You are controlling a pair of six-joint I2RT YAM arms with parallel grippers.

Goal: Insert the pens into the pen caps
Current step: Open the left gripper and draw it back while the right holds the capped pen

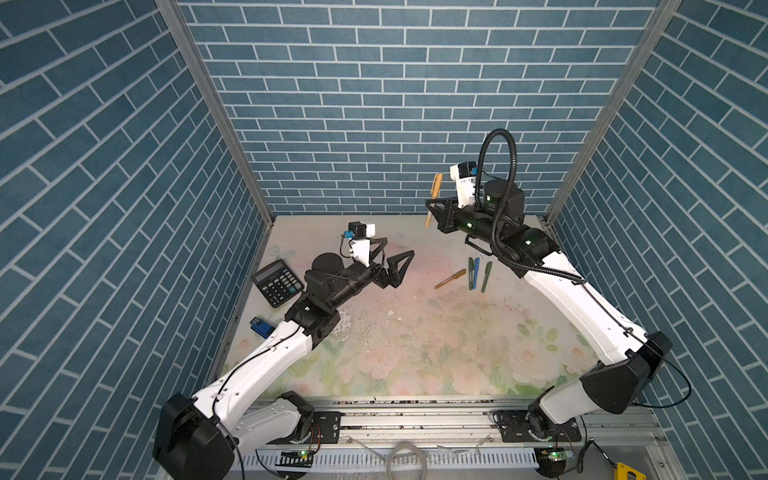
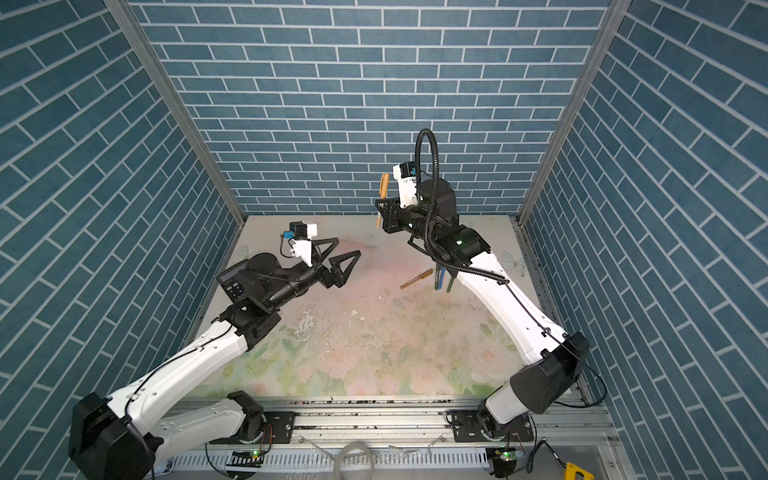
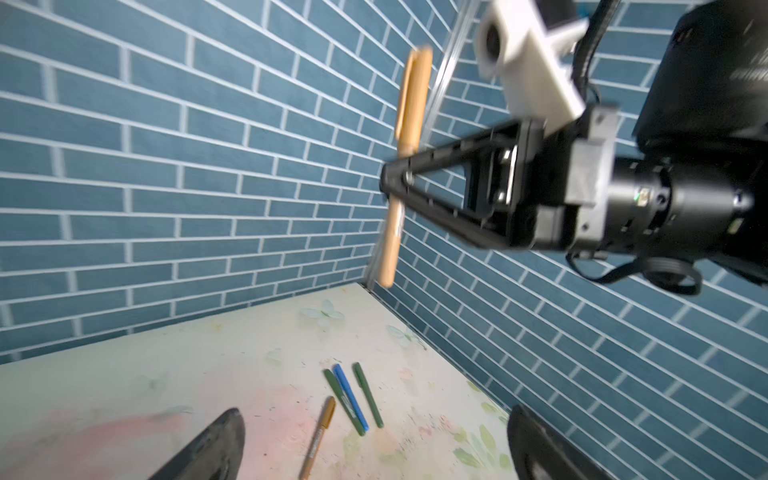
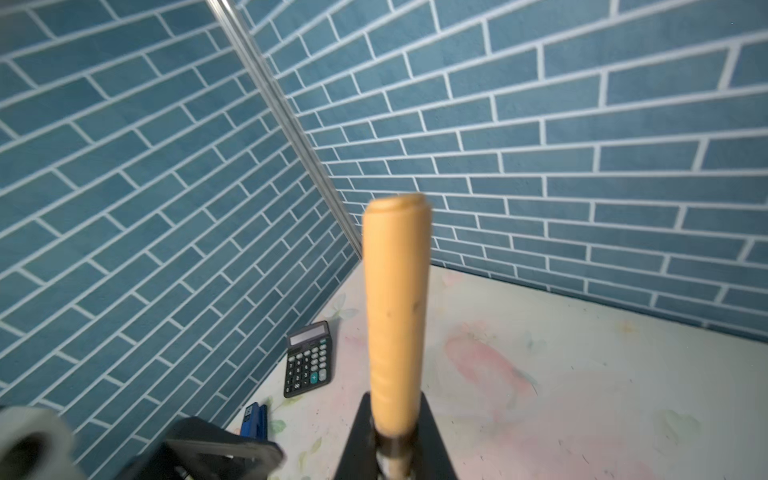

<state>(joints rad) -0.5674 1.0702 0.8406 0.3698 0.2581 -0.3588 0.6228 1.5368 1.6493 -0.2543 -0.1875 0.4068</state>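
Floral tabletop is walled by blue brick. Four pens are laid at right, one calculator at left. A fifth pen is clamped upright by the right gripper; jaws of the left gripper are held apart.

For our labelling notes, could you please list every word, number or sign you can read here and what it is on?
Nothing reads clearly.
On the calculator: key symbols, too small.
On the tan-gold pen: barrel print, blurred.
On the blue pen: pale barrel print, too small.
On the white camera mount: dark marks, too small.
On the orange pen held aloft: no readable print.
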